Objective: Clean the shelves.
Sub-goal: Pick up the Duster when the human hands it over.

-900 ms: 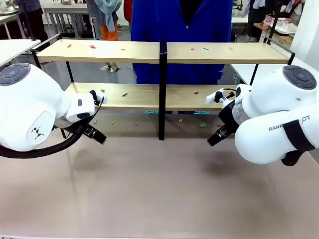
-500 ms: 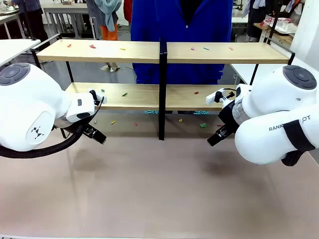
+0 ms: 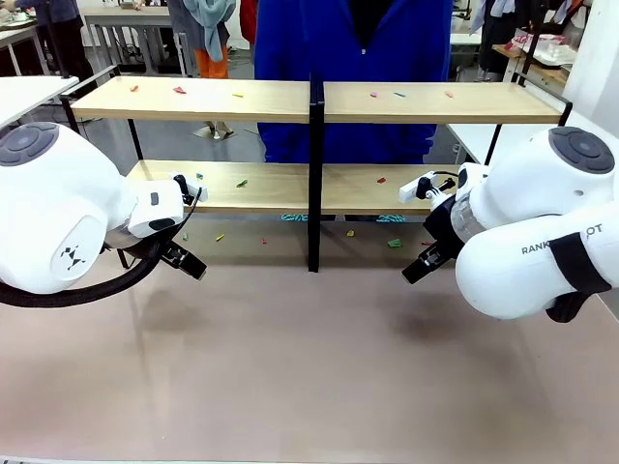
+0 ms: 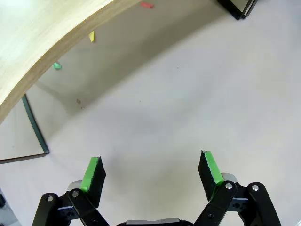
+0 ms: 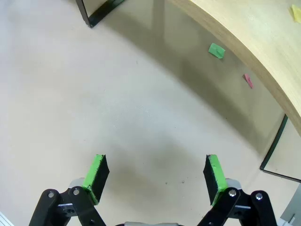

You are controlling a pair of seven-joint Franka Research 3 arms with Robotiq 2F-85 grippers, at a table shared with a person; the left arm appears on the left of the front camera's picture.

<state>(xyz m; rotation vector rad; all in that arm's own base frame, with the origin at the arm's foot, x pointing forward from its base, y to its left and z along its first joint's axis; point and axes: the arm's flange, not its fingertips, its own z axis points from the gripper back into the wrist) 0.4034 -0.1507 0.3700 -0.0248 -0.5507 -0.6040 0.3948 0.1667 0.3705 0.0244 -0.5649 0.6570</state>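
Just near of the shelves point(image 3: 276, 101), which span the far side of the tabletop point(image 3: 309, 387) w/ coloured scraps point(image 3: 180, 91) on both boards, I see no change: left gripper point(image 4: 151, 170) & right gripper point(image 5: 155, 172) hang spread, empty, so cleaning's not begun.

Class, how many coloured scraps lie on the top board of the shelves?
6. Three scraps lie left of the post, three right of it. Tinier ones may go unseen.
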